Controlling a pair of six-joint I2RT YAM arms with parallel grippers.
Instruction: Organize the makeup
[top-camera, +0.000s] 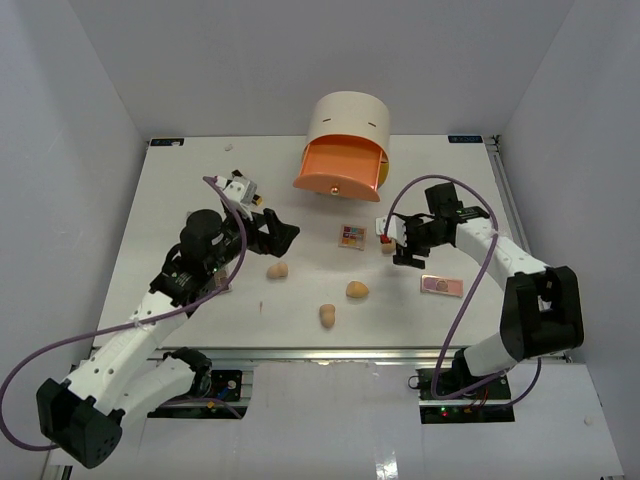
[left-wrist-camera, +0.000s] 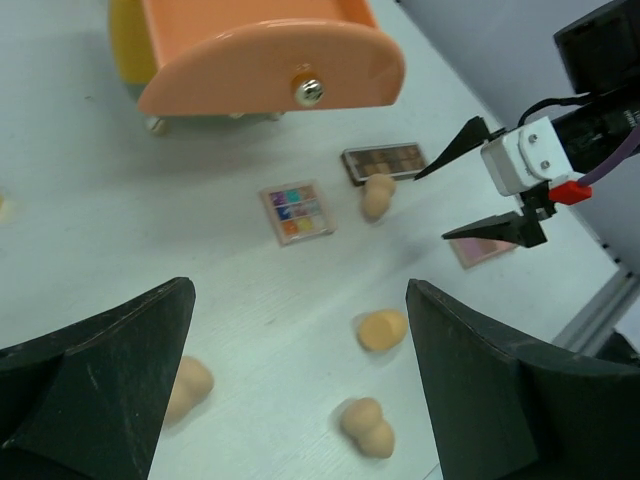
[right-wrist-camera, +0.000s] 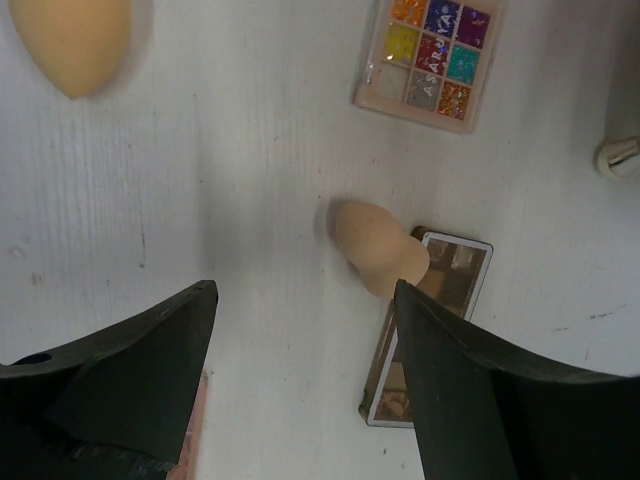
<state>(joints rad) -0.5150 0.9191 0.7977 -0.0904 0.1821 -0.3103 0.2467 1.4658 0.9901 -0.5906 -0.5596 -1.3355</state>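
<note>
Little of the sorting looks done. The orange drawer of the unit stands pulled out at 12 o'clock, and from above I see nothing in it, while all the makeup I can find lies loose on the table. My right pincer is spread and holds nothing. It hangs at 3 o'clock of the table's middle, with a sponge just off its tips, nearer one finger than the other. That sponge lies over a corner of the brown palette. The bright palette sits near the middle, the pink palette at 4 o'clock, and three more sponges run from 7 to 5 o'clock, each well apart from the next. I see lipstick partly hidden beside my left pincer. My left pincer is spread wide and bare at 9 o'clock, aimed across the table. By my judgement every piece is left to put away, and the sponge at my right tips is the one in hand. A pale line of letters crosses the bright palette's pans, too blurred for me to read, and I find no other writing.
</note>
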